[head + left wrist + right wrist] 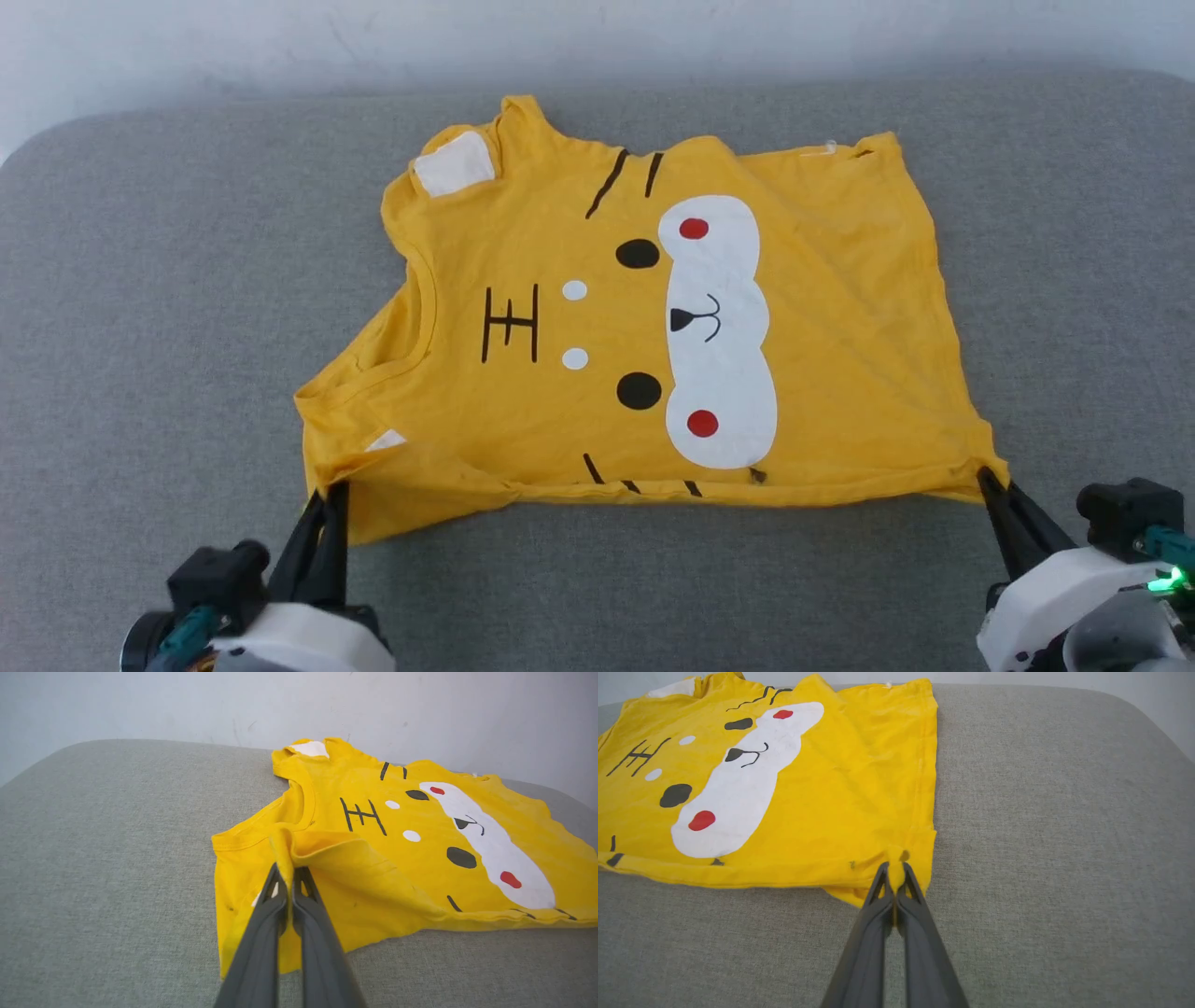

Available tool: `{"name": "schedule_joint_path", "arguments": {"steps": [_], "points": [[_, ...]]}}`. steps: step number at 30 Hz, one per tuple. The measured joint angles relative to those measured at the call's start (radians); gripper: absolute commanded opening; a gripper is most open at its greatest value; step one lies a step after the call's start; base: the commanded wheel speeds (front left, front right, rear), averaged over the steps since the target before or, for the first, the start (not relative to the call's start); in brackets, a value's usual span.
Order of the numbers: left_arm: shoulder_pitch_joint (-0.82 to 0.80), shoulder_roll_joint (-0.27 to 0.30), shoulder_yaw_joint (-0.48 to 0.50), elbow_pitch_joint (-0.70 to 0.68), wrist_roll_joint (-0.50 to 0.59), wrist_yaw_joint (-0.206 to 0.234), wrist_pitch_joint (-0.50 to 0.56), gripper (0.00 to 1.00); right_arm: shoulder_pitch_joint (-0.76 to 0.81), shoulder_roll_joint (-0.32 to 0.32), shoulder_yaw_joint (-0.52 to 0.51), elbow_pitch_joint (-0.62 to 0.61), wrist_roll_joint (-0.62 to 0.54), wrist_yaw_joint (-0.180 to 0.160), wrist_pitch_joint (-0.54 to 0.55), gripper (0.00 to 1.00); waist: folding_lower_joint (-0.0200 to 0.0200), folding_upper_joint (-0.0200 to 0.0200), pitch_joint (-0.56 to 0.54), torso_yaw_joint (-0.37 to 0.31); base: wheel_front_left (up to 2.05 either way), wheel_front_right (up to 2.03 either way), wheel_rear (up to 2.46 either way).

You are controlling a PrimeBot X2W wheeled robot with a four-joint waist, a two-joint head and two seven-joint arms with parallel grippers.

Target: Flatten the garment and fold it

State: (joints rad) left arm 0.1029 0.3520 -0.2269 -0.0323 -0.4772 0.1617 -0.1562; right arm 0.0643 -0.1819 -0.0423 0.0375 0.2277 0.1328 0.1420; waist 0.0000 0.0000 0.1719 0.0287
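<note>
Pinching the garment (pixel 822 308) at its two near corners. The left end effector (pixel 329 495) is pressed together on the sleeve-side corner and lifts a small ridge of cloth there. The right end effector (pixel 990 478) is pressed together on the hem corner. The shirt lies print-up and sideways mid-counter (pixel 140 299), neck to the left, hem to the right. Its near edge looks tucked under, and creases fan from the right grip. Step looks like flattening, no fold begun. Next move likely needs both arms pulling apart and toward the robot together, evenly, so the tucked edge comes out without dragging the shirt.
</note>
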Motion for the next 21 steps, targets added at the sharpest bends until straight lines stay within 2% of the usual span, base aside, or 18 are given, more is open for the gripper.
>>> {"name": "schedule_joint_path", "arguments": {"steps": [4,9,21], "points": [[-0.077,-0.007,-0.03,0.054,0.054,-0.002,-0.04,0.0,-0.026,-0.001,0.02,0.029,-0.008,0.0,-0.058,0.0,0.0,0.0,-0.003,-0.005,0.0,0.0,0.0],[-0.209,0.006,-0.046,0.101,0.095,-0.027,-0.05,0.0,-0.113,-0.024,0.05,0.055,-0.01,0.0,-0.061,0.0,0.0001,0.0,0.009,-0.016,0.0,0.0,0.0],[-0.539,0.06,-0.056,0.245,0.124,-0.11,-0.015,0.0,-0.377,-0.102,0.112,0.147,-0.008,0.0,0.035,0.0,0.0003,0.0,0.11,-0.033,0.0,0.0,0.0]]}}
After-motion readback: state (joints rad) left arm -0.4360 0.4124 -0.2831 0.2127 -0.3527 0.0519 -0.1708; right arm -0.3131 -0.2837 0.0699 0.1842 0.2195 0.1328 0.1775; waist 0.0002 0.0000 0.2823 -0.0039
